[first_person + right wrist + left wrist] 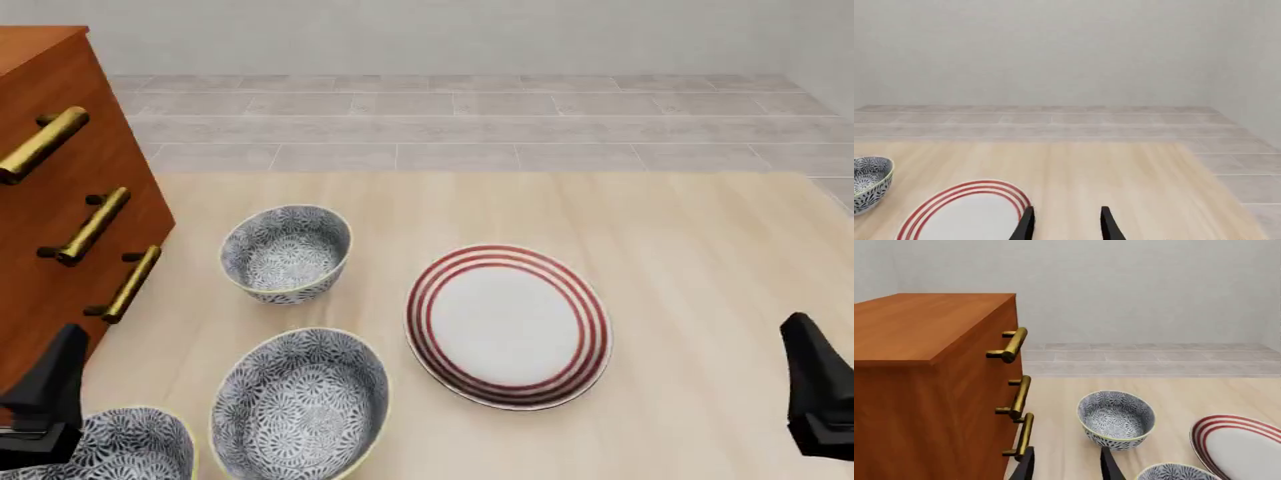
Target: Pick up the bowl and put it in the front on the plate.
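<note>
Both end effectors part-open, empty. Bowl (286, 253) ahead of left end effector (1066, 465), plate (509, 325) to its right. Risk: grabbing a lookalike bowl or clipping the dresser (60, 190).

We note bowl (286, 252): dark blue-and-white floral pattern, pale yellow rim. Two other bowls (302, 405) share same pattern. Plate (507, 325): white, concentric red rings near rim. Cabinet (54, 200): reddish-brown wood, brass-gold handles (91, 226). Table (694, 260): pale wood grain. Gripper fingers (1026, 226): black.
</note>
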Robot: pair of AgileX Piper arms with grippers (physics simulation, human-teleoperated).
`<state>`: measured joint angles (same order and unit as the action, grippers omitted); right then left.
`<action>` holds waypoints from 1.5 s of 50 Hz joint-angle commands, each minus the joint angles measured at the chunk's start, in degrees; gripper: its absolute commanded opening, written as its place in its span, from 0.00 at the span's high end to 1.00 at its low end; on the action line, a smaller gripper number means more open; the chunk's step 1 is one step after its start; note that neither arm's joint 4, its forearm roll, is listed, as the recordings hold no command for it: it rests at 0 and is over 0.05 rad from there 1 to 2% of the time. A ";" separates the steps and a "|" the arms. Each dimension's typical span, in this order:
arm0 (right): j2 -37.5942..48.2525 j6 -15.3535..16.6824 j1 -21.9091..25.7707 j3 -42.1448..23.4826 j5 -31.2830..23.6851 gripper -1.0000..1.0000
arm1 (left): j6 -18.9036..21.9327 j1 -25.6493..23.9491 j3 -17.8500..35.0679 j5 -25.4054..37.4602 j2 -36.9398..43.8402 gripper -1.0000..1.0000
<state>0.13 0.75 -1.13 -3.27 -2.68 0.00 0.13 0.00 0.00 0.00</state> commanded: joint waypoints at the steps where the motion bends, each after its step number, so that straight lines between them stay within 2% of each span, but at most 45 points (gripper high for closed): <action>1: 0.29 -0.88 1.19 2.87 2.58 0.00 | 0.00 -0.13 0.00 0.00 0.00 0.00; 9: 0.92 -0.08 1.78 2.71 2.89 0.00 | 0.00 -0.13 0.00 0.00 0.00 0.00; 18: 2.10 2.23 2.98 2.71 3.76 0.00 | 0.00 -0.13 0.00 0.00 0.00 0.00; 19: 4.74 2.14 2.76 2.37 5.91 0.00 | 0.00 -0.13 0.00 0.00 0.00 0.00; 25: 10.51 2.71 3.54 -0.04 9.42 0.00 | 0.00 -0.13 0.00 0.00 0.00 0.00; 42: 23.67 4.39 8.21 -8.33 11.93 0.00 | 0.00 -0.13 0.00 0.00 0.00 0.00; 45: 26.20 3.99 9.82 -9.97 11.98 0.00 | 0.00 -0.13 0.00 0.00 0.00 0.00; 46: 28.66 4.21 11.76 -11.21 12.17 0.00 | 0.00 -0.13 0.00 0.00 0.00 0.00; 56: 37.57 6.10 16.29 -15.75 13.94 0.00 | 0.00 -0.13 0.00 0.00 0.00 0.00; 70: 50.59 8.96 20.02 -21.86 17.67 0.00 | 0.00 -0.13 0.00 0.00 0.00 0.00; 75: 54.77 8.74 21.22 -25.05 17.24 0.00 | 0.00 -0.13 0.00 0.00 0.00 0.00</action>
<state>46.61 8.42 17.26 -23.54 13.61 0.00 0.00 0.00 0.00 0.00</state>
